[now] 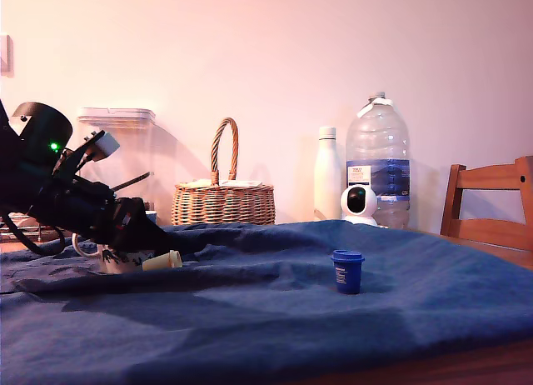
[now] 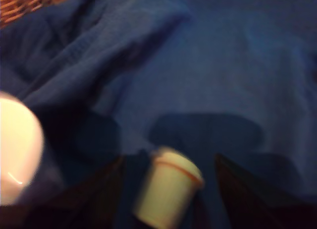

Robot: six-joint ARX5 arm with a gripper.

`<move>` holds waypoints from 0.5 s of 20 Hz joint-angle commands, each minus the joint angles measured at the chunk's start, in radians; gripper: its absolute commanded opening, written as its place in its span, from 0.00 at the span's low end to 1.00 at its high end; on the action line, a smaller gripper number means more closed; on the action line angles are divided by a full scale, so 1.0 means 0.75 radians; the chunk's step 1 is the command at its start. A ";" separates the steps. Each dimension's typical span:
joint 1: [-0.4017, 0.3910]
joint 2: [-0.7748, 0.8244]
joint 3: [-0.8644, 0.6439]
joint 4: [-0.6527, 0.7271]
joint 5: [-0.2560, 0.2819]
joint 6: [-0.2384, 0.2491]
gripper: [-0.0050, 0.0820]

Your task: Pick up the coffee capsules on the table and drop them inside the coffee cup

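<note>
The cream coffee capsule [image 2: 166, 193] lies tilted between the two dark fingers of my gripper [image 2: 169, 162]. The jaws stand apart, with a narrow gap on each side of the capsule, so the gripper looks open around it. In the exterior view the gripper [image 1: 156, 252] is low at the left, and this capsule [image 1: 163, 260] lies on its side on the blue cloth of the table [image 1: 275, 318]. The white coffee cup [image 1: 115, 261] stands just behind the arm, mostly hidden; it shows as a blurred white shape [image 2: 15, 149] in the wrist view. The dark blue capsule [image 1: 347, 271] stands upright further right.
Along the back wall stand a clear plastic canister [image 1: 117, 143], a wicker basket [image 1: 223, 200], a white bottle [image 1: 329, 183], a large water jug [image 1: 379, 156] and a small white camera [image 1: 360, 203]. A wooden chair [image 1: 491, 206] is at the exterior view's right. The cloth is wrinkled.
</note>
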 commanded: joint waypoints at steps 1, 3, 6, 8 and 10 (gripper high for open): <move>-0.005 0.053 -0.024 -0.064 -0.011 0.008 0.65; -0.010 0.053 -0.024 -0.105 -0.066 0.138 0.65; -0.010 0.053 -0.024 -0.114 -0.084 0.161 0.65; -0.014 0.053 -0.024 -0.100 -0.081 0.157 0.65; -0.019 0.053 -0.024 -0.069 -0.081 0.156 0.65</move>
